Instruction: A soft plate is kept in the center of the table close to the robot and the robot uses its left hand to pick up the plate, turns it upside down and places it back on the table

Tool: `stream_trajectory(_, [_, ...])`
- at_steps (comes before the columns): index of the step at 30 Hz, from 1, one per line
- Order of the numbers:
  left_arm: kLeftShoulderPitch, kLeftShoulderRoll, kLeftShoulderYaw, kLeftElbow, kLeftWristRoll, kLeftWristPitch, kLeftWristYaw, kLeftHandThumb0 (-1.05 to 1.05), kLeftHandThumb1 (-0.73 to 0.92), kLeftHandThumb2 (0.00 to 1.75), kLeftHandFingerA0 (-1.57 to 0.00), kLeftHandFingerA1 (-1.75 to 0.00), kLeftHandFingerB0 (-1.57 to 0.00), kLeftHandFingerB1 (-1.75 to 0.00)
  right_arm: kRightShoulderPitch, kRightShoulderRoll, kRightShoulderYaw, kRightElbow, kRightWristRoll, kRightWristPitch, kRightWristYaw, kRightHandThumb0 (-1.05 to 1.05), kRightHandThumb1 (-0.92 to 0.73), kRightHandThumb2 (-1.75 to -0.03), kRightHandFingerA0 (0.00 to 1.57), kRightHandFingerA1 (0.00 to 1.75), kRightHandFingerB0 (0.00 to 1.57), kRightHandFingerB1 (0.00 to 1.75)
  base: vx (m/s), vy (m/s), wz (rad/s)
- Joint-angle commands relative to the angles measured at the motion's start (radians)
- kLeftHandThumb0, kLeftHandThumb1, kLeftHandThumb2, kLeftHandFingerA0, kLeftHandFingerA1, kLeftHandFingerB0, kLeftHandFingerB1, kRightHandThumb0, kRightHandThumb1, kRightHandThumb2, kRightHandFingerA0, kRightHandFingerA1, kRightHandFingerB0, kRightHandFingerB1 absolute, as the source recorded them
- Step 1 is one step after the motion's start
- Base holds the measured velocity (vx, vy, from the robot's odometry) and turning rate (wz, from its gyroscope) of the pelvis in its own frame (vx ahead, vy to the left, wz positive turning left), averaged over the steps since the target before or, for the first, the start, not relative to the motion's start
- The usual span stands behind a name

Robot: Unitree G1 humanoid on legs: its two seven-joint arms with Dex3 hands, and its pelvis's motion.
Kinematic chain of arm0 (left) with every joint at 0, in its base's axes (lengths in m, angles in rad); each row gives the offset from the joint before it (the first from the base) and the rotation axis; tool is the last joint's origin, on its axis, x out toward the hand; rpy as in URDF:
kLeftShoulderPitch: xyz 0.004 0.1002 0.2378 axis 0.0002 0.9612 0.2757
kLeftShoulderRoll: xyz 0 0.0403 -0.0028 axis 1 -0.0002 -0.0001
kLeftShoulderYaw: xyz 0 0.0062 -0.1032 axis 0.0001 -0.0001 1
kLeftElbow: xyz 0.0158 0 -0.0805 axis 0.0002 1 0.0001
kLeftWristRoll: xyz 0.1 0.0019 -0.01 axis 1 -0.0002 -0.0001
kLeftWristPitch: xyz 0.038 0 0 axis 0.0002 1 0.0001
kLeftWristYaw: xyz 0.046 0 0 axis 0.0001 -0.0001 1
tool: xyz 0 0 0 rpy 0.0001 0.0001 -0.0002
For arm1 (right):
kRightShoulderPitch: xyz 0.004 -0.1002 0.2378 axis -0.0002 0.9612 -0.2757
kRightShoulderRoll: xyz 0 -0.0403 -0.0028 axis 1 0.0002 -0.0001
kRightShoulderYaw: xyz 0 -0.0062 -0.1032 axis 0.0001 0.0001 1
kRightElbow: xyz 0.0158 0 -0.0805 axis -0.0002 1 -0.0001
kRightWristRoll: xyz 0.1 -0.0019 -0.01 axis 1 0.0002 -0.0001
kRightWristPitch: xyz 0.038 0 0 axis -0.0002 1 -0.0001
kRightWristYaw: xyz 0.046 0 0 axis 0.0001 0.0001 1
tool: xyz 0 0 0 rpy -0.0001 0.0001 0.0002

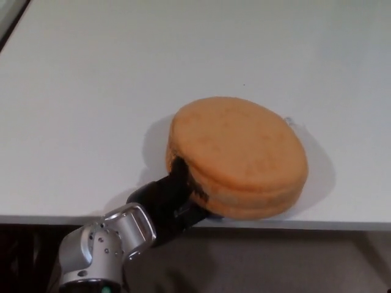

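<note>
The thick, round, orange soft foam plate (241, 155) lies low over the near part of the white tabletop (91, 79), close to the front edge and a little right of the middle. Its broad, flat, faintly speckled face is turned up and tilted slightly toward the camera; a seam runs around its side wall. Its near rim reaches almost to the tabletop's front edge, and a soft shadow spreads under it to the left and right. The black left robot hand (174, 198) is clamped on the plate's near-left rim, one dark finger (181, 171) pressed up against the side wall. Behind the hand, the silver metal wrist (110, 241) comes up from below the tabletop's edge at the lower left.
</note>
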Motion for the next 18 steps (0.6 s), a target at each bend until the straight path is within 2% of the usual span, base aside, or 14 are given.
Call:
stream_trajectory(1, [0.002,0.071,-0.018,-0.006,-0.010,-0.013,-0.112,-1.05,0.77,1.15,0.00,-0.08,0.00,0.00,0.002,-0.005,-0.005,0.002,0.000,0.013,-0.008,-0.77,-0.91,-0.69,0.67,0.46,0.36,0.34,0.00,0.000,0.00])
stream_trajectory(2, [-0.002,0.078,-0.014,-0.007,-0.018,-0.006,-0.117,-1.05,0.92,0.69,0.00,0.00,0.00,0.00,0.004,-0.005,-0.005,0.004,-0.001,0.005,-0.006,-0.78,-0.76,-1.11,0.61,0.60,0.29,0.49,0.00,0.000,0.00])
stream_trajectory(3, [-0.003,0.080,-0.012,-0.007,-0.020,-0.004,-0.118,-1.05,0.92,0.69,0.00,0.00,0.00,0.00,0.005,-0.005,-0.005,0.005,-0.002,0.003,-0.006,-0.78,-0.76,-1.11,0.61,0.60,0.29,0.49,0.00,0.000,0.00])
stream_trajectory(4, [-0.003,0.083,-0.009,-0.010,-0.025,0.002,-0.119,-1.04,0.75,1.12,0.00,-0.04,0.00,0.00,0.005,-0.004,-0.004,0.004,-0.001,0.003,-0.004,-0.82,-0.79,-1.13,0.61,0.60,0.30,0.48,0.00,0.000,0.00])
stream_trajectory(5, [-0.006,0.084,-0.003,-0.014,-0.032,0.014,-0.117,-1.02,0.76,1.11,0.00,-0.04,0.00,0.00,0.006,-0.004,-0.004,0.003,-0.001,0.004,-0.005,-0.78,-0.92,-0.68,0.69,0.46,0.36,0.34,0.00,0.000,0.00])
stream_trajectory(7, [-0.008,0.103,-0.013,-0.028,-0.036,0.040,-0.134,-1.04,0.79,1.13,0.00,-0.06,0.00,0.00,0.009,-0.007,-0.004,-0.004,0.000,0.017,-0.005,-0.78,-0.92,-0.68,0.68,0.46,0.36,0.34,0.00,0.000,0.00])
stream_trajectory(8, [-0.008,0.120,-0.017,-0.036,-0.043,0.060,-0.151,-1.05,0.92,0.73,0.00,0.00,0.00,0.00,0.007,-0.006,-0.005,-0.001,0.004,0.014,-0.003,-0.78,-0.91,-0.69,0.69,0.46,0.36,0.34,0.00,0.000,0.00])
stream_trajectory(10, [-0.008,0.145,-0.012,-0.049,-0.058,0.088,-0.168,-1.05,0.92,0.74,0.00,0.00,0.00,0.00,0.003,-0.005,-0.002,0.001,0.001,0.013,-0.004,-0.79,-0.92,-0.68,0.69,0.46,0.36,0.34,0.00,0.000,0.00])
stream_trajectory(11, [-0.012,0.162,-0.016,-0.052,-0.060,0.102,-0.178,-1.05,0.92,0.76,0.00,0.00,0.00,0.00,0.003,-0.005,-0.001,-0.003,-0.002,0.016,-0.007,-0.76,-0.74,-1.11,0.61,0.61,0.29,0.49,0.00,0.000,0.00])
stream_trajectory(12, [-0.025,0.201,-0.013,-0.054,-0.071,0.129,-0.204,-1.02,0.79,1.11,0.00,-0.12,0.00,0.00,0.005,-0.007,0.001,-0.014,-0.002,0.030,-0.008,-0.79,-0.92,-0.69,0.67,0.45,0.36,0.33,0.00,0.000,0.00])
stream_trajectory(13, [-0.028,0.227,-0.012,-0.065,-0.079,0.143,-0.224,-1.01,0.79,1.12,0.00,-0.13,0.00,0.00,0.006,-0.008,0.000,-0.021,0.004,0.044,-0.007,-0.82,-0.77,-1.11,0.60,0.58,0.31,0.48,0.00,0.000,0.00])
stream_trajectory(16, [-0.032,0.274,-0.022,-0.099,-0.091,0.171,-0.249,-1.01,0.81,1.12,0.00,-0.10,0.00,0.00,0.002,-0.009,-0.002,-0.023,0.020,0.055,0.004,-0.83,-0.77,-1.11,0.61,0.59,0.30,0.48,0.00,0.000,0.00])
stream_trajectory(17, [-0.028,0.293,-0.019,-0.123,-0.098,0.182,-0.256,-1.00,0.80,1.11,0.00,-0.08,0.00,0.00,0.000,-0.010,-0.002,-0.016,0.017,0.051,0.005,-0.81,-0.91,-0.68,0.68,0.45,0.38,0.33,0.00,0.000,0.00])
stream_trajectory(18, [-0.023,0.310,-0.012,-0.146,-0.107,0.192,-0.262,-1.00,0.80,1.11,0.00,-0.08,0.00,0.00,-0.004,-0.012,-0.001,-0.007,0.013,0.044,0.006,-0.81,-0.91,-0.68,0.68,0.45,0.38,0.33,0.00,0.000,0.00])
